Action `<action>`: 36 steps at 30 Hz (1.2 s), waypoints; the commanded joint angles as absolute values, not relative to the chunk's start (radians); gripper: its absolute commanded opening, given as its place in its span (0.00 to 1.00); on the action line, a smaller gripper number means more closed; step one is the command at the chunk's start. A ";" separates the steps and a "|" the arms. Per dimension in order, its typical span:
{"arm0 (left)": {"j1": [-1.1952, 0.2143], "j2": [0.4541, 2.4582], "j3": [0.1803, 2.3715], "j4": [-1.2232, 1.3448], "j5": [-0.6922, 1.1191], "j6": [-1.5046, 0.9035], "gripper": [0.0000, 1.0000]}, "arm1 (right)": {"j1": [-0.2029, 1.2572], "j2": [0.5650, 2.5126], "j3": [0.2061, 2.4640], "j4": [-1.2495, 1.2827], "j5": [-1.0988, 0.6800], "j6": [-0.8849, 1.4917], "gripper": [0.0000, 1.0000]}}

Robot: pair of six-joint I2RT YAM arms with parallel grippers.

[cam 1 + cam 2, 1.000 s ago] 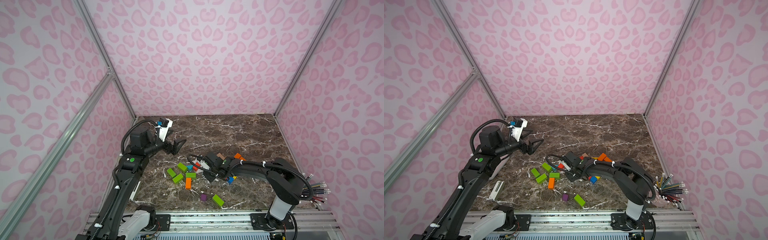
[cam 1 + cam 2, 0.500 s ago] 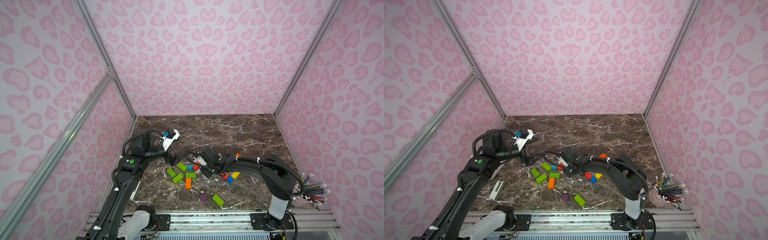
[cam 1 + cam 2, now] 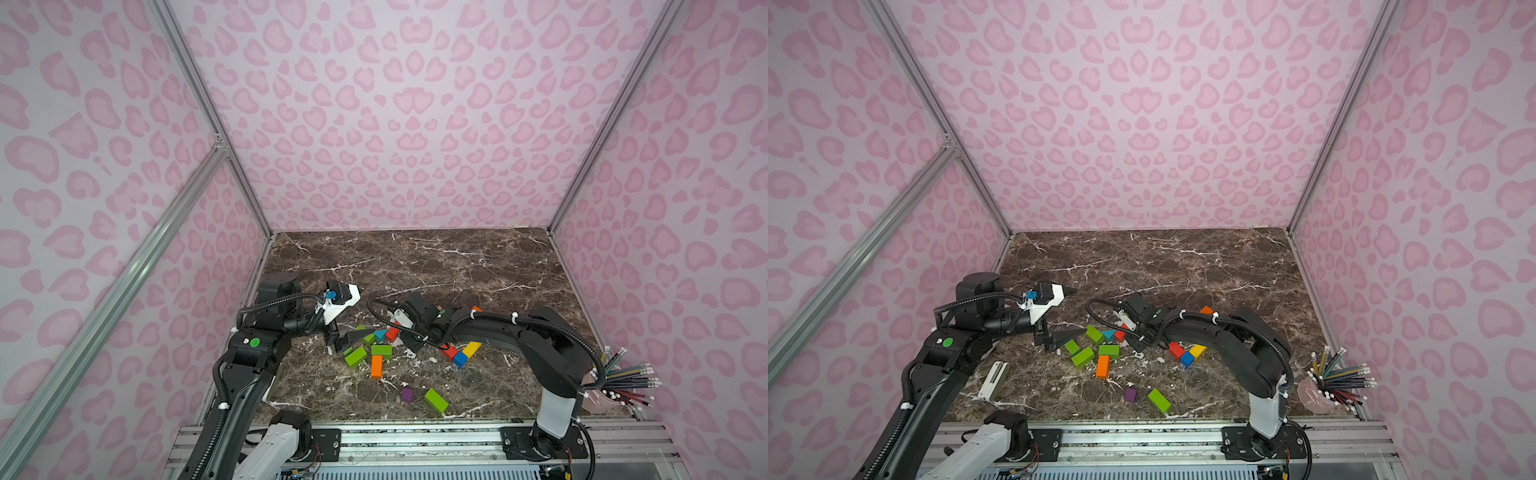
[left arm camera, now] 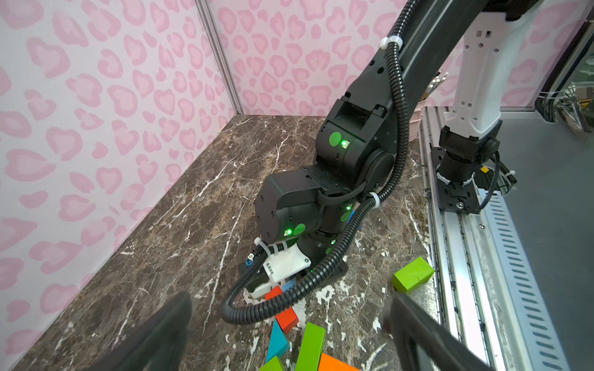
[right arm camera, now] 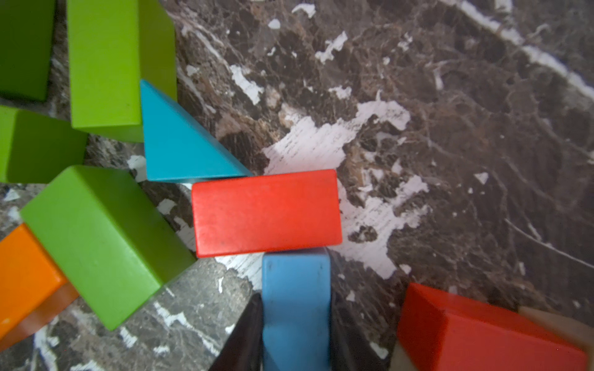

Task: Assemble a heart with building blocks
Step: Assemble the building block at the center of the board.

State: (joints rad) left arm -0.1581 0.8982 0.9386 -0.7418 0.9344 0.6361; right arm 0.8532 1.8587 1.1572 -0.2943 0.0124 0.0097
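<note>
**Front half of the tabletop: right pincer grips a blue brick, left one gapes**

Down on the front half of the marble tabletop (image 3: 415,266), the building blocks (image 3: 381,350) lie scattered between the two arms. The right gripper (image 5: 294,321) is low over them, and it's pinching a blue brick (image 5: 295,289) between its dark fingers (image 5: 247,334). The right wrist view has that brick's end butted square against the long side of a red brick (image 5: 266,212). A teal triangle (image 5: 180,144) touches the red brick's corner, and a green brick (image 5: 106,64) sits flush against the triangle. More green lies around it, with an orange brick (image 5: 22,273) right beside one piece.

Over to the left gripper (image 3: 345,340): jaws spread wide, holding nothing, sitting at the left side of the cluster. The left wrist view shows its fingers (image 4: 160,331) far apart, with blocks on the marble beyond them.

Toward the right edge, a second red brick (image 3: 449,352), a blue cube (image 3: 460,359) and a yellow brick (image 3: 471,349) bunch together, touching. Near the front edge sit a purple cube (image 3: 407,395) and a lone green brick (image 3: 436,401), just beside each other and apart from the rest. An orange block (image 3: 476,308) peeks out behind the right arm.

At the front right corner stands a pink cup (image 3: 1312,395), stuffed with pencils (image 3: 1345,372) fanning out to the right.

For markings, there's a round green sticker (image 3: 254,342) on the left arm, and green dots (image 4: 335,138) on the right arm's joints.
</note>
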 commanded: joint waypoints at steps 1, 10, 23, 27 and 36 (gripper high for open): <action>-0.157 0.899 0.949 -0.752 0.968 0.671 0.98 | 0.849 1.862 1.157 -0.325 0.021 0.000 0.26; -0.158 0.900 0.946 -0.750 0.969 0.670 0.98 | 0.846 1.867 1.161 -0.325 0.026 -0.009 0.26; -0.157 0.888 0.939 -0.725 0.962 0.577 0.98 | 0.845 1.837 1.162 -0.324 0.003 -0.005 0.41; -0.157 0.867 0.920 -0.694 0.934 0.474 0.98 | 0.844 1.796 1.147 -0.321 -0.006 0.006 0.50; -0.158 0.767 0.835 -0.474 0.734 0.083 0.98 | 0.845 1.611 1.056 -0.306 -0.064 0.073 0.66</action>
